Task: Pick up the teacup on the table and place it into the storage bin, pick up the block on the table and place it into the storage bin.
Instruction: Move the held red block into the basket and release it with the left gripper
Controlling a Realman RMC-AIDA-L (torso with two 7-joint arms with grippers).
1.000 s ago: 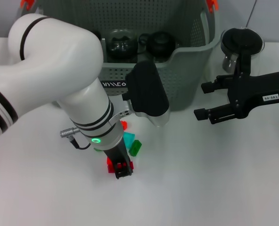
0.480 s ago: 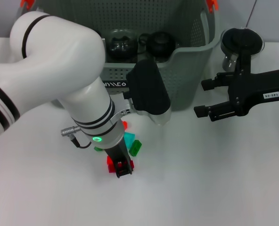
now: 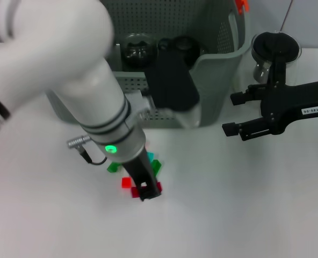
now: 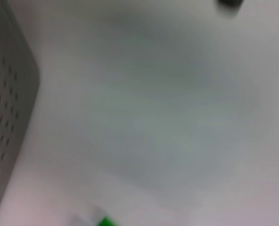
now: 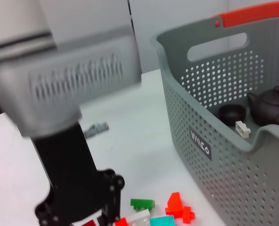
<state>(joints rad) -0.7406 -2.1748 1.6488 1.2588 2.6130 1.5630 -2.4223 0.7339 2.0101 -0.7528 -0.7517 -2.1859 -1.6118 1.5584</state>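
Left hand (image 3: 147,192) shifted a little to the right over the last second, tip down just above the loose blocks (image 3: 142,173) on the worktop (image 3: 245,204); already closed on a red block (image 3: 127,182) and lifting it. Teacup (image 5: 232,113) already in the storage bin (image 3: 212,64), so block step under way. Right hand (image 3: 233,114) parked wide open just beside the bin. Plain white worktop, pale wall behind
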